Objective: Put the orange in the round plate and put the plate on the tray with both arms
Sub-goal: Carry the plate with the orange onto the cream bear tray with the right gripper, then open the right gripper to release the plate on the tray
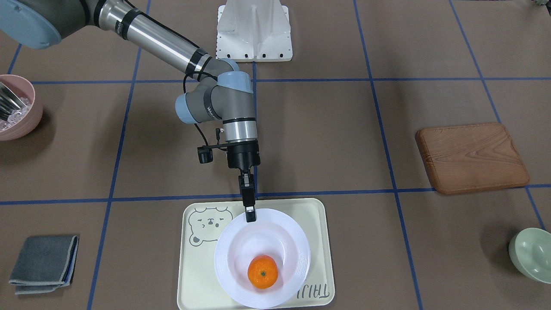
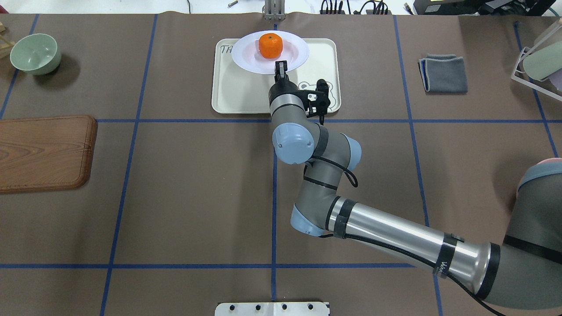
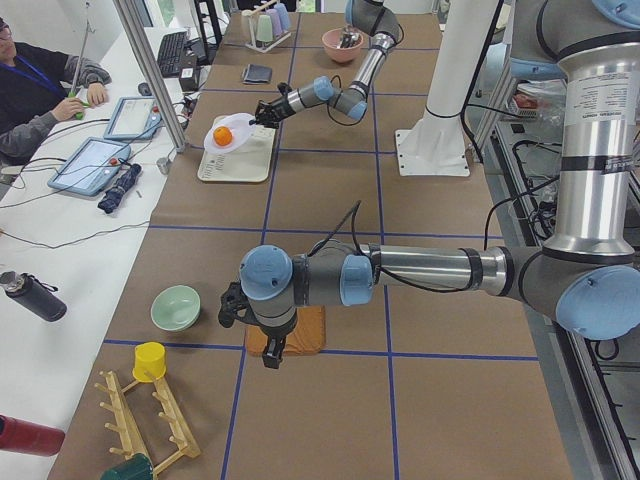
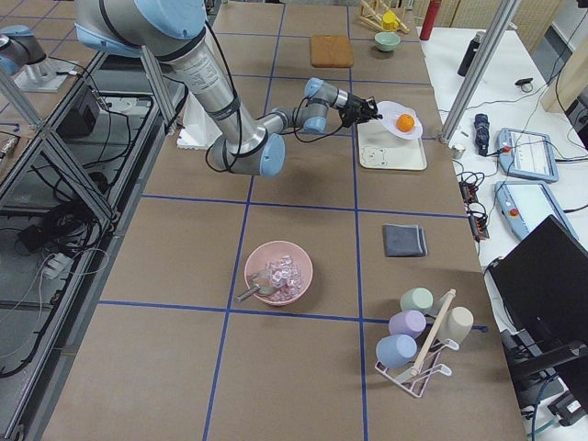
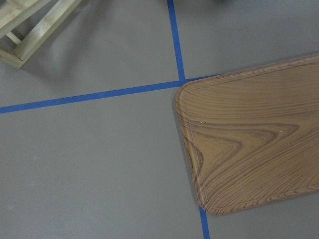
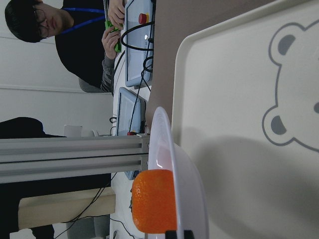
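Note:
The orange (image 1: 262,271) lies in the white round plate (image 1: 232,249), which hangs slightly tilted just above the cream bear-face tray (image 1: 193,275) and throws a shadow on it. My right gripper (image 1: 250,214) is shut on the plate's rim on the robot's side. From overhead, the plate (image 2: 246,55) overhangs the far edge of the tray (image 2: 237,92). The right wrist view has the orange (image 6: 153,201) beside the plate's rim (image 6: 187,184). My left gripper (image 3: 272,358) hovers over the wooden board, and I cannot tell if it is open or shut.
A brown wooden board (image 1: 471,157) and a pale green bowl (image 1: 531,254) sit on the robot's left side. A pink bowl (image 1: 15,107) and a folded grey cloth (image 1: 43,262) lie on its right side. A person (image 3: 40,90) sits beyond the table's far edge.

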Robot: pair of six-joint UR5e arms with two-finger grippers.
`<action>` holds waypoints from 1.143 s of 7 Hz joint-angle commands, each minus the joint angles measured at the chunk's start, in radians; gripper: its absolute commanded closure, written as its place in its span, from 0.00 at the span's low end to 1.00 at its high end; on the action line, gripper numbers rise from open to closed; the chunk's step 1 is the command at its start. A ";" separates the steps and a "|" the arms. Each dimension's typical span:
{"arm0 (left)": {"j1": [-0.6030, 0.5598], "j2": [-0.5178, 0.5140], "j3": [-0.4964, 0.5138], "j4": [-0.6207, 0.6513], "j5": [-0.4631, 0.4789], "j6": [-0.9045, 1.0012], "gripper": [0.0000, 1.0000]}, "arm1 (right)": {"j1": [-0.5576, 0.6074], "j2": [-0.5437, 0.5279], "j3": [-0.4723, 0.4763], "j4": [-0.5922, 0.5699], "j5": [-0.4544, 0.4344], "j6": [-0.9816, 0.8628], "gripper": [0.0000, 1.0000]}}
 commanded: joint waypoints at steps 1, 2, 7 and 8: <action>0.000 -0.002 -0.001 0.000 0.000 0.000 0.02 | 0.003 0.020 -0.066 -0.003 0.003 0.019 1.00; 0.000 0.001 -0.007 0.000 0.000 0.000 0.02 | 0.001 0.018 -0.054 -0.006 0.009 -0.028 0.54; 0.000 0.003 -0.005 0.000 0.000 0.000 0.02 | 0.027 -0.166 0.456 -0.455 0.464 -0.786 0.00; 0.000 0.003 -0.005 0.000 0.000 0.001 0.02 | 0.067 -0.178 0.496 -0.565 0.565 -0.973 0.00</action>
